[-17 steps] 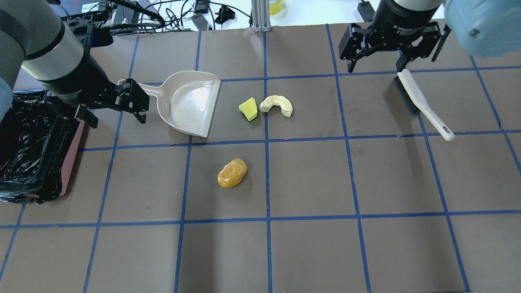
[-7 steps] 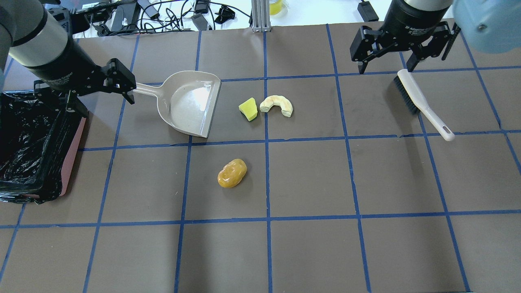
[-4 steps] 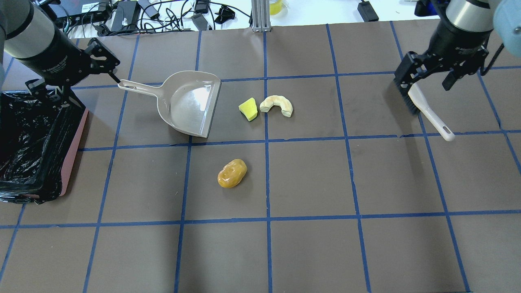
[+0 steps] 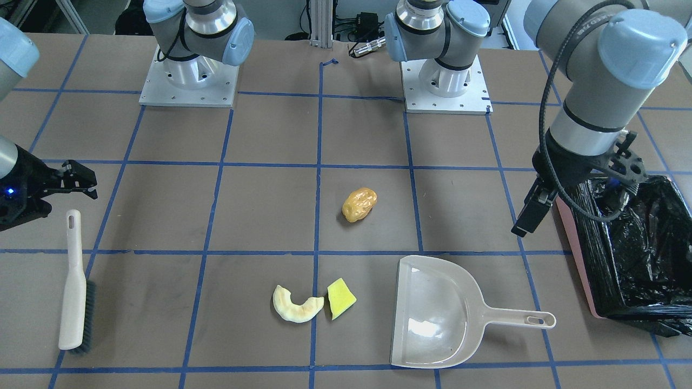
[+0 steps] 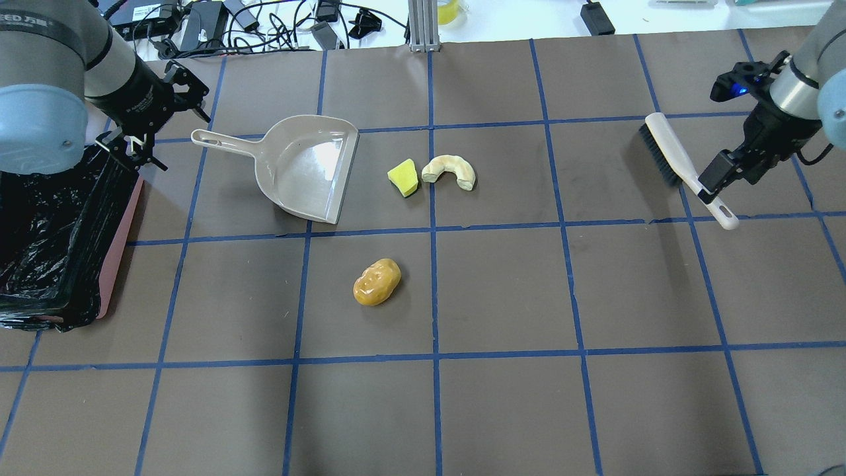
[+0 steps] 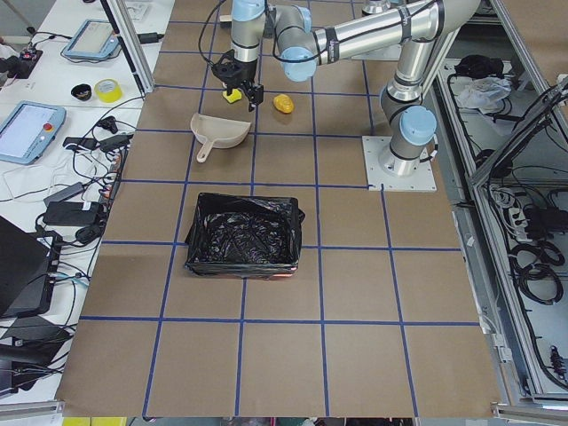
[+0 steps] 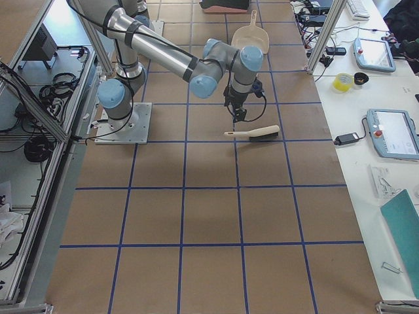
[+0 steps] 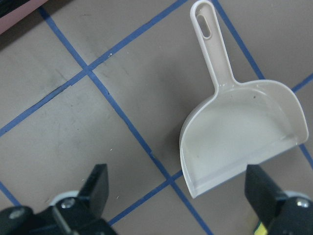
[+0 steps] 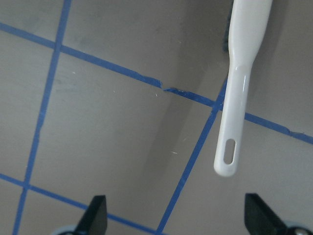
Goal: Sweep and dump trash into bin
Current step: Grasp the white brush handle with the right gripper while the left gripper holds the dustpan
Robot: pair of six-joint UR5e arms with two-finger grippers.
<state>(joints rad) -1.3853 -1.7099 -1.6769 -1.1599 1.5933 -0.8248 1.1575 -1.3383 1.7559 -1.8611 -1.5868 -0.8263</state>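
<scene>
The left gripper is hovering at the overhead view's upper left with its jaws spread wide and empty. It is just off the tip of the dustpan's handle, not touching it. The bin is sitting just below it, against the left edge. The right gripper, likewise gaping and holding nothing, is hanging at the upper right by the handle end of the brush. The trash is lying mid-frame, well apart from both grippers. The wedge and rind are sitting just beside each other, right of the dustpan's open lip. The lump is lying alone in the next square down. The widest stretch of table is running across the frame's lower half, while cables are crowding the top edge.
</scene>
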